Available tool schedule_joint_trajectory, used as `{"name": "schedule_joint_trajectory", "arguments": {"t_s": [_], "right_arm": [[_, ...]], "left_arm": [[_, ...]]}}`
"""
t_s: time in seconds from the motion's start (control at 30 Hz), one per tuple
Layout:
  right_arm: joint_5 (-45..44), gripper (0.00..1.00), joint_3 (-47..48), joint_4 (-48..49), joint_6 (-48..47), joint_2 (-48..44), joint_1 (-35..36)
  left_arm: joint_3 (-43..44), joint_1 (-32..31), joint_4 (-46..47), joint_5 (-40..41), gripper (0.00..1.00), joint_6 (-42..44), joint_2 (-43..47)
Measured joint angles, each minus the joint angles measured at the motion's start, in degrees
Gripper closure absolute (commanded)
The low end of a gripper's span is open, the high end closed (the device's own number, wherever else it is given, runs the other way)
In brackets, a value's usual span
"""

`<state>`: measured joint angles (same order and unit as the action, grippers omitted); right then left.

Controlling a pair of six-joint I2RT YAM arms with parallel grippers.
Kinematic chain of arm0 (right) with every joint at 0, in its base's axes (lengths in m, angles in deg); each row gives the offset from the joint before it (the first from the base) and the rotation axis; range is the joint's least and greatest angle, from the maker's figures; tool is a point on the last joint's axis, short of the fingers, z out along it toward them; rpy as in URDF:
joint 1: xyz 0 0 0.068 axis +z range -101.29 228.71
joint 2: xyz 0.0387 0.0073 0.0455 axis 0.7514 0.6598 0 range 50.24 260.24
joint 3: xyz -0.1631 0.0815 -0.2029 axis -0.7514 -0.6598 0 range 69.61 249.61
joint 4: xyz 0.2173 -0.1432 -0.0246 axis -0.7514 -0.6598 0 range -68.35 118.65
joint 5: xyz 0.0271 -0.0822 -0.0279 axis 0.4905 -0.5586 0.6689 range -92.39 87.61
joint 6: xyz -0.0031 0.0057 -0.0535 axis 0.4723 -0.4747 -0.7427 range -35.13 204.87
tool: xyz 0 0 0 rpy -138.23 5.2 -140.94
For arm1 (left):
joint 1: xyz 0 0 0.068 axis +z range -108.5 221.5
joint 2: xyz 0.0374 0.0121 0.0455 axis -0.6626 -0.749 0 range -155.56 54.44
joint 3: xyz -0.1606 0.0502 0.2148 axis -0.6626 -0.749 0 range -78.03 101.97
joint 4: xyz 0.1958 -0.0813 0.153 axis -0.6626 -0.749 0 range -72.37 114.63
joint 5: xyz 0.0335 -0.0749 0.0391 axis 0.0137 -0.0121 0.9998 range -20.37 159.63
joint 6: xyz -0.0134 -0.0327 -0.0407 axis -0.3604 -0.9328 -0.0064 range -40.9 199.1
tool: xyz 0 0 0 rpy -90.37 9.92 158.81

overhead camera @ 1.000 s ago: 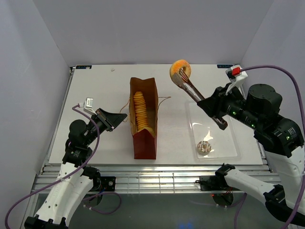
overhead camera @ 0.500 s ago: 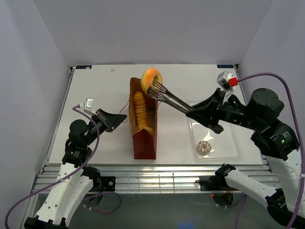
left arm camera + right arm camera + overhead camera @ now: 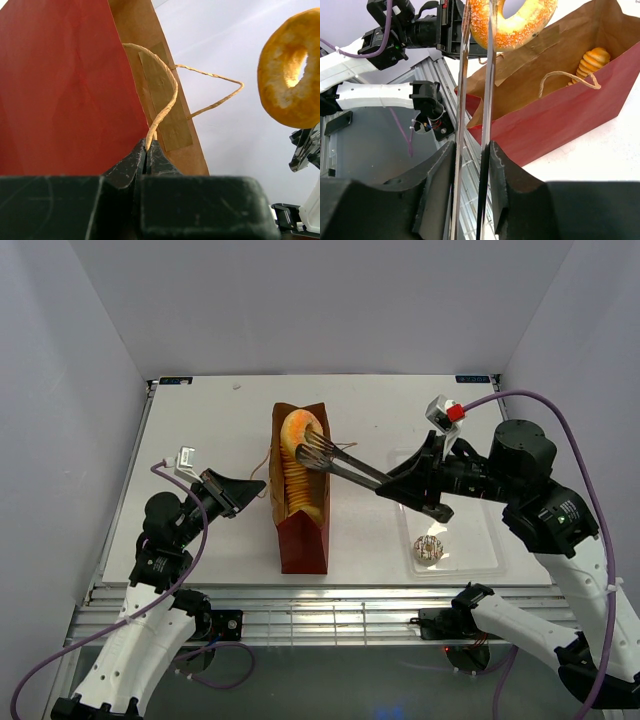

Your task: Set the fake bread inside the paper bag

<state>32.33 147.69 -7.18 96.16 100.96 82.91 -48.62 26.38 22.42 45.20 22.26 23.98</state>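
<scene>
The paper bag (image 3: 300, 490) lies on the table with its open mouth up; it also shows in the left wrist view (image 3: 65, 90) and the right wrist view (image 3: 570, 110). The long ridged loaf (image 3: 291, 478) lies inside it (image 3: 590, 61). My right gripper (image 3: 428, 502) is shut on the metal tongs (image 3: 345, 465), which pinch a ring bun (image 3: 298, 433) over the bag's far end (image 3: 512, 20) (image 3: 290, 75). My left gripper (image 3: 252, 486) is shut on the bag's twine handle (image 3: 162, 107). The small whitish pastry (image 3: 428, 549) sits in the clear tray. The second ring bun is out of view.
The clear plastic tray (image 3: 478, 540) lies at the right, under my right arm. The table's near metal edge (image 3: 330, 600) runs along the front. The bag's other twine handle (image 3: 345, 447) sticks out in the air towards the tray.
My right arm has swung left and down, carrying the ring bun in the tongs from above the table's far right to over the bag's opening. The left arm has held still.
</scene>
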Motion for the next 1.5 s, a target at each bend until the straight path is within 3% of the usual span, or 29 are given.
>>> {"name": "schedule_joint_trajectory", "arguments": {"t_s": [0.2,0.87,1.5], "right_arm": [[-0.4,0.53,-1.3,0.0,0.3,0.0,0.0],[-3.8,0.5,-2.0,0.0,0.4,0.8,0.0],[-27.4,0.52,10.8,-5.4,6.6,2.3,0.0]], "left_arm": [[0.0,0.0,-0.2,0.0,1.0,0.0,0.3],[0.0,0.0,-0.3,0.0,1.0,0.0,0.4],[0.0,0.0,-0.3,0.0,1.0,0.1,1.1]]}}
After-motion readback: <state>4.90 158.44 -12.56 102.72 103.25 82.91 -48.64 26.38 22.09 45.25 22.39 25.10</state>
